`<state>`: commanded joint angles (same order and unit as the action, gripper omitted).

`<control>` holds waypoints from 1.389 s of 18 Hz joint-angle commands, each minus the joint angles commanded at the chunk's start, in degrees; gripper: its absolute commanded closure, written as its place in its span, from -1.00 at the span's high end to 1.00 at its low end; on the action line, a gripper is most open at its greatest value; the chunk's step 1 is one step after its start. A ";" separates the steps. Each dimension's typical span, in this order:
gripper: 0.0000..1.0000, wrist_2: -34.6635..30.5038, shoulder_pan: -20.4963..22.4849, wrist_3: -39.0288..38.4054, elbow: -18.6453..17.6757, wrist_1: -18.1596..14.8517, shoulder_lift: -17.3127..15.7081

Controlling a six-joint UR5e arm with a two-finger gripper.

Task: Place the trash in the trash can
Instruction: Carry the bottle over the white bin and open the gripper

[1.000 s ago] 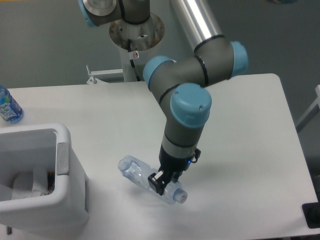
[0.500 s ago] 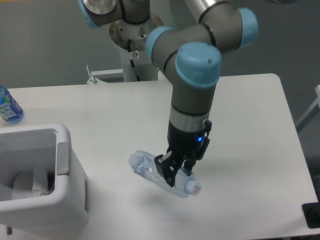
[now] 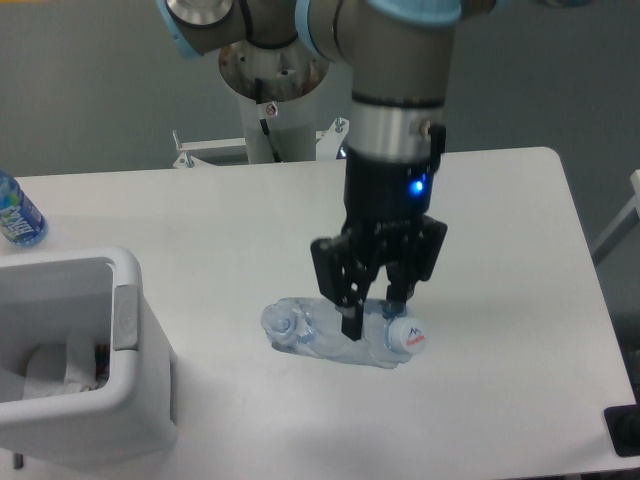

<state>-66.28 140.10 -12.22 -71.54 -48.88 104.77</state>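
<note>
A crushed clear plastic bottle (image 3: 320, 335) with a white cap hangs roughly level well above the table's front middle. My gripper (image 3: 372, 318) points down and is shut on it near the neck. At the front left stands the white trash can (image 3: 135, 400), well left of the gripper. White crumpled paper (image 3: 45, 368) lies inside it.
An uncrushed bottle with a bright blue label (image 3: 16, 215) stands at the table's far left edge. The arm's base column (image 3: 275, 90) rises behind the table. A dark object (image 3: 625, 430) sits at the front right corner.
The gripper has risen and shifted right with the crushed bottle in it. The bottle has left the table and turned more side to side.
</note>
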 joint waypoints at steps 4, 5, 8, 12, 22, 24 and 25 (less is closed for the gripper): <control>0.11 3.00 -1.05 0.35 0.00 2.91 -1.67; 0.11 3.08 -2.19 0.35 0.00 2.92 -1.85; 0.10 3.08 -5.44 0.35 -0.26 3.01 -2.72; 0.10 2.91 -10.54 0.53 -0.79 3.01 -3.08; 0.10 2.91 -19.60 5.45 -2.46 3.01 0.08; 0.10 3.00 -20.04 5.71 -3.07 3.09 0.61; 0.10 3.00 -20.21 6.58 -3.25 3.09 0.87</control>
<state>-63.28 119.88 -5.63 -74.79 -45.79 105.64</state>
